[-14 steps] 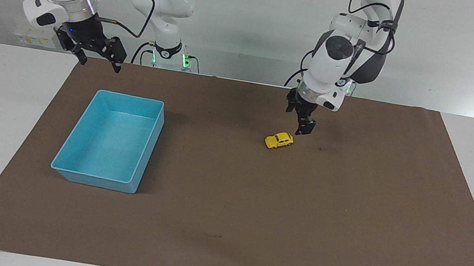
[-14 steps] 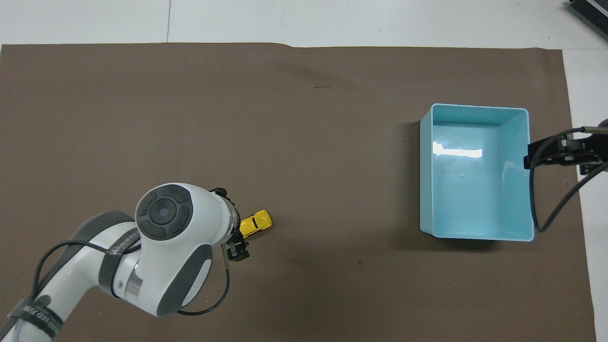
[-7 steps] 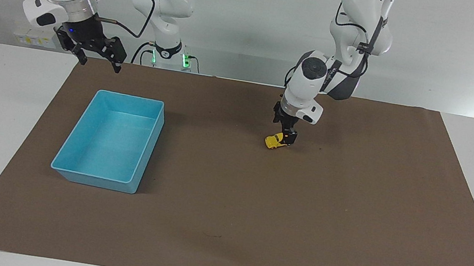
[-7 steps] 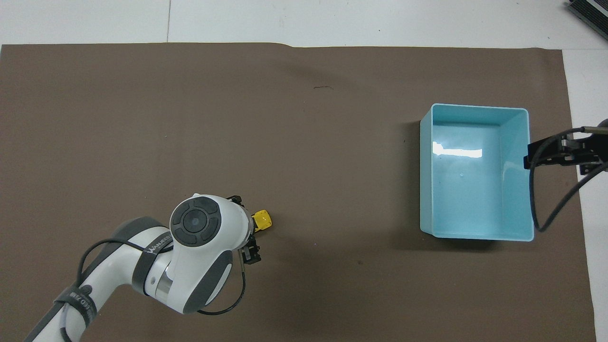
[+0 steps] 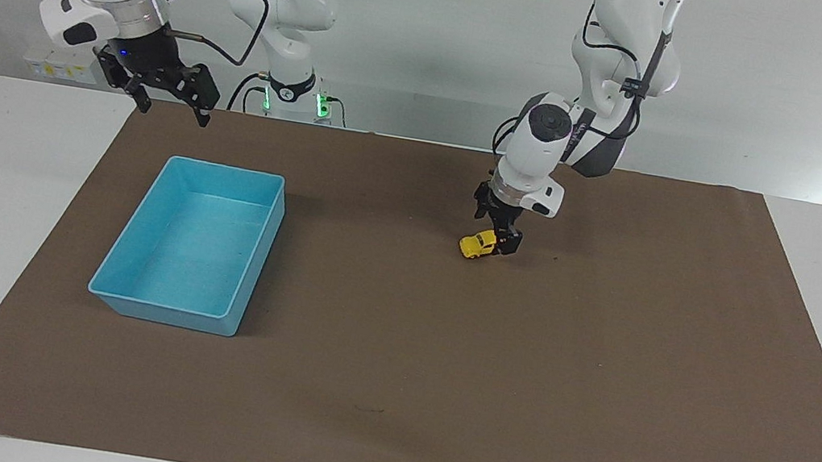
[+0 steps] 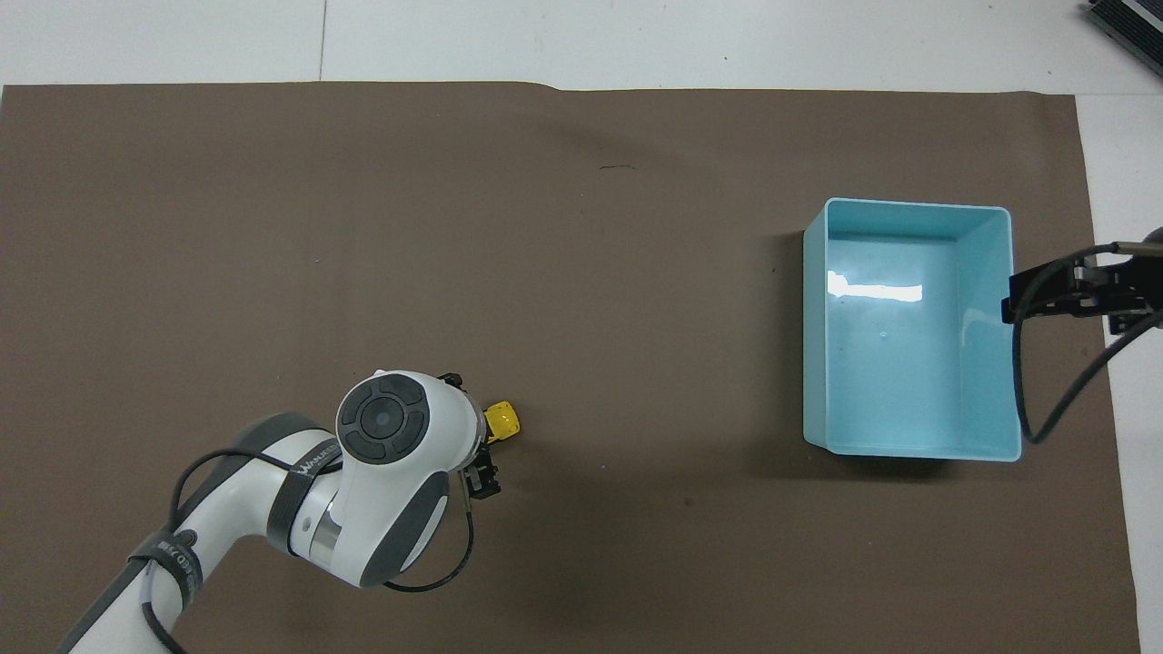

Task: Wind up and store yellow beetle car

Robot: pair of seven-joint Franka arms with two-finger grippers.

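Over the yellow beetle car (image 5: 478, 244) our left gripper (image 5: 501, 237) straddles it, fingers wide; next we judge closing.

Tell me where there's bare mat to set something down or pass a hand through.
The brown mat is bare between the blue bin and the yellow beetle car, along the whole edge farthest from the robots, and at the left arm's end. It is crowded only at the car, where the left gripper is down, and near the bin, where the right gripper waits.
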